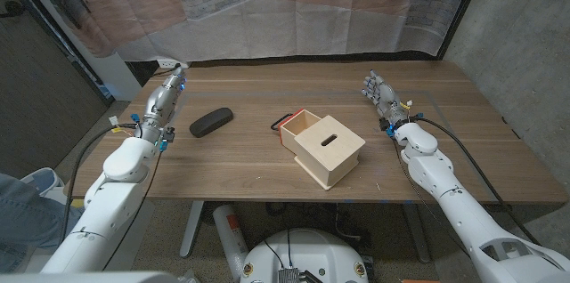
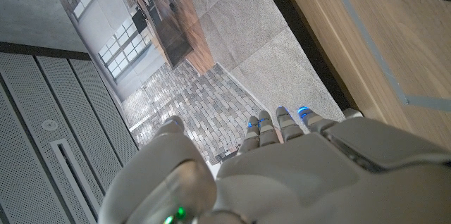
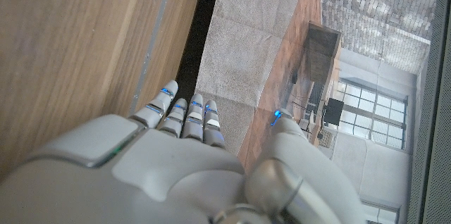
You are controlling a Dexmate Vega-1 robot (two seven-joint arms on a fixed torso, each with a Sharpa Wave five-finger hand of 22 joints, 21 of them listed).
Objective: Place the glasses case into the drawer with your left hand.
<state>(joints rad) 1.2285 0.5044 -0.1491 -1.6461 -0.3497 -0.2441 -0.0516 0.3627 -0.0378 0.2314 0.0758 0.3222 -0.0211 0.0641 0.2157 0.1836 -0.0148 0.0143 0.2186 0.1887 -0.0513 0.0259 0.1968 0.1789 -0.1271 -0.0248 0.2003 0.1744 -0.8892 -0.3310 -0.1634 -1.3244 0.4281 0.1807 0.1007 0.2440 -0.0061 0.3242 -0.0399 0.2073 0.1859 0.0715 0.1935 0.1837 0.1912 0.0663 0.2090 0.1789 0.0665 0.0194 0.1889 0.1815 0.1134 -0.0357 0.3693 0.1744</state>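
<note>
The case [image 1: 211, 122] lies on the desk [image 1: 445, 154] toward its left edge, long axis slanting from near-left to far-right, between the left hand [image 1: 166, 98] and the drawer [image 1: 297, 127]. The left hand is the nearer one, just beside the case on its left-edge side, fingers [image 1: 175, 76] straight, apart and holding nothing. The right hand [image 1: 381, 96], well apart near the right edge, is likewise spread and empty.
</note>
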